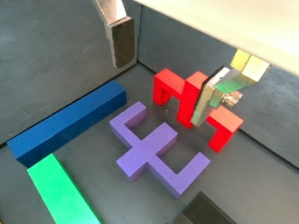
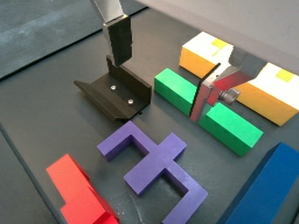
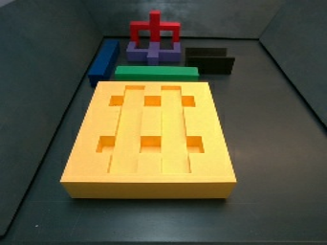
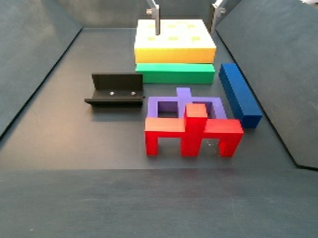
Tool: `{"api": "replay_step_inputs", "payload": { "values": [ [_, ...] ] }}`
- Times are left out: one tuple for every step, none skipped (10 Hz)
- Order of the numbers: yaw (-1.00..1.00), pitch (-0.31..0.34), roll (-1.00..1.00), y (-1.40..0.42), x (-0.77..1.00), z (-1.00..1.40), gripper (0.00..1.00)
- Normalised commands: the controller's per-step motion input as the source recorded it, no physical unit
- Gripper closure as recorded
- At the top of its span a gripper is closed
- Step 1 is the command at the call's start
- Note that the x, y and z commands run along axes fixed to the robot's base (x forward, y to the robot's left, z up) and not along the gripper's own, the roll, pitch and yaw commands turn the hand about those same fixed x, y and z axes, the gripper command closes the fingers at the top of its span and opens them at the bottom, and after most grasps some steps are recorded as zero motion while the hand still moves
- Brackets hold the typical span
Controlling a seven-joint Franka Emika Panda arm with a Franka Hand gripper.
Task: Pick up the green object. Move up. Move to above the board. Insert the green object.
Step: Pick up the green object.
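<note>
The green object [image 3: 156,72] is a long bar lying flat on the floor against the board's end, in both side views [image 4: 174,72]. In both wrist views [image 2: 176,94] [image 1: 59,192] it lies below the fingers. The board [image 3: 121,144] is a thick yellow-orange slab with square holes, also in a side view [image 4: 199,51]. My gripper [image 4: 187,7] hangs open and high at the frame's top, over the purple piece. Nothing is between its fingers [image 2: 118,42]; the gripper [image 2: 159,89] [image 1: 160,92] holds nothing.
A blue bar [image 4: 239,93] lies beside the green one. A purple piece [image 4: 180,107] and a red piece [image 4: 192,135] stand past it. The dark fixture [image 4: 114,91] sits on the floor to one side. Grey walls enclose the floor.
</note>
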Motion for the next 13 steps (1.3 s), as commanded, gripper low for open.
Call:
{"api": "replay_step_inputs", "payload": {
  "values": [
    [0.0,0.0,-0.1,0.0,0.0,-0.13,0.0],
    [0.0,0.0,0.03,-0.02,0.01,0.0,0.0],
    [0.0,0.0,0.0,-0.03,0.02,-0.01,0.0],
    [-0.41,-0.129,-0.17,-0.15,0.0,-0.22,0.0],
    [-0.59,-0.351,-0.26,-0.32,-0.16,-0.29,0.0],
    [-0.75,-0.303,-0.29,-0.16,-0.07,-0.12,0.0],
    [-0.81,-0.279,-0.25,-0.14,-0.04,-0.12,0.0],
    [-0.82,-0.25,-0.22,-0.16,-0.02,-0.11,0.0],
    [-0.83,-0.254,-0.2,-0.17,-0.03,-0.13,0.0],
    [-0.83,-0.271,-0.19,-0.18,-0.04,-0.17,0.0],
    [-0.83,-0.274,-0.17,-0.21,-0.05,-0.21,0.0],
    [-0.82,-0.247,-0.12,-0.26,-0.04,-0.25,0.0],
    [-0.83,-0.196,-0.08,-0.29,-0.02,-0.25,0.0]
  ]
}}
